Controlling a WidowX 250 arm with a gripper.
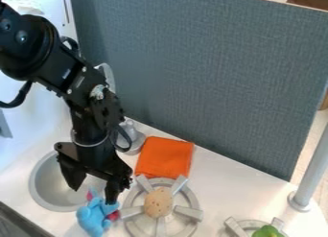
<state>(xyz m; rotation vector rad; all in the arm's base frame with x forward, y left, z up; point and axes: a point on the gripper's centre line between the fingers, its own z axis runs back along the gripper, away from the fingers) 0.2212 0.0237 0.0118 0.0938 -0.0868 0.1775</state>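
Far left: black arm [48, 58] came in from the upper left and angled down toward the counter [224, 183]. Round grey sink [48, 188] sat below it, set into the white surface near the front-left edge.

Hand [93, 187] hung over the right part of the sink, pointing down. Fingers stood wide apart: left one over the basin, right one near the basin's right rim. No grip on anything that I could see.

Nearest item was the blue plush toy [93, 217] with pink-red parts. It lay at the lower right rim of the sink, directly under the right finger, top end toward the gap between the fingers. Couldn't tell if fingertip and toy touched.

Grey faucet [131, 136] stood behind the hand, slightly right, partly hidden by the arm. Orange cloth [165, 157] lay flat and folded right of the faucet, its near edge by the back of a round grey burner [189, 213]. Tan, speckled, roundish item [158, 203] sat in the middle of that burner, right of the toy and well apart from it.

Further right, at the bottom edge: second burner [236, 226], partly cut off, with a green item [267, 232] on it. Grey upright pole [315, 166] stood at far right on a round base. Blue-grey fabric panel [205, 77] ran along the back.
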